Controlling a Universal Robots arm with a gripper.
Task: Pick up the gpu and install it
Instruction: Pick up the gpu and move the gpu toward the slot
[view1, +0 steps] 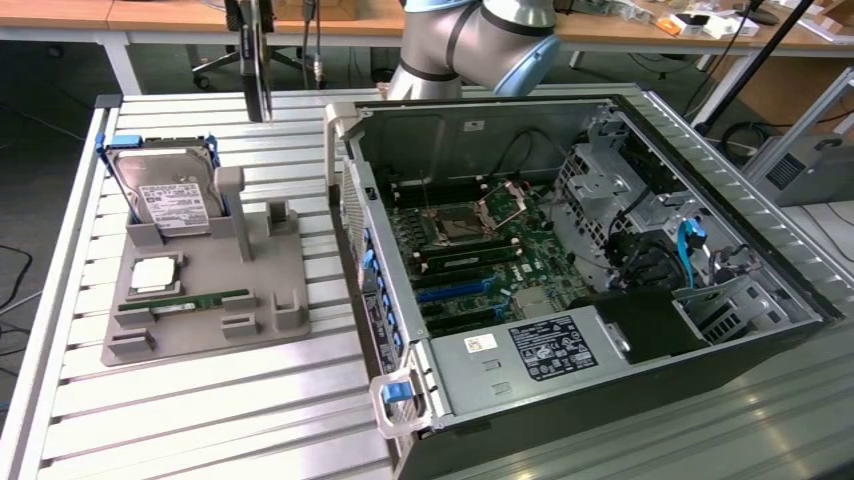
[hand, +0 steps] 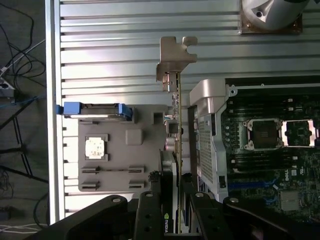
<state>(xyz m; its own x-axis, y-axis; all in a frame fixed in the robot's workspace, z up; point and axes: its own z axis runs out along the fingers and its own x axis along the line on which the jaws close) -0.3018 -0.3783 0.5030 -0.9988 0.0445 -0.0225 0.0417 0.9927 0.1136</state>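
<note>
The gpu (hand: 176, 150) appears edge-on in the wrist view. It is a thin card with a silver end bracket (hand: 175, 57) at its far end. My gripper (hand: 176, 212) is shut on it, with a black finger (hand: 150, 215) pressed against each flat side. In the exterior view the gpu (view1: 256, 60) hangs upright as a dark slab. It is in the air above the slatted table, behind the grey holder (view1: 207, 320) and to the exterior view's left of the open computer case (view1: 400, 250). It touches nothing below it.
The grey holder carries a silver hard drive (view1: 167, 195) in a blue frame, a square processor (view1: 154, 272) and a green RAM stick (view1: 200, 300). The case lies on its side with the motherboard (view1: 487, 250) exposed. The arm's base (view1: 467, 40) stands behind the case.
</note>
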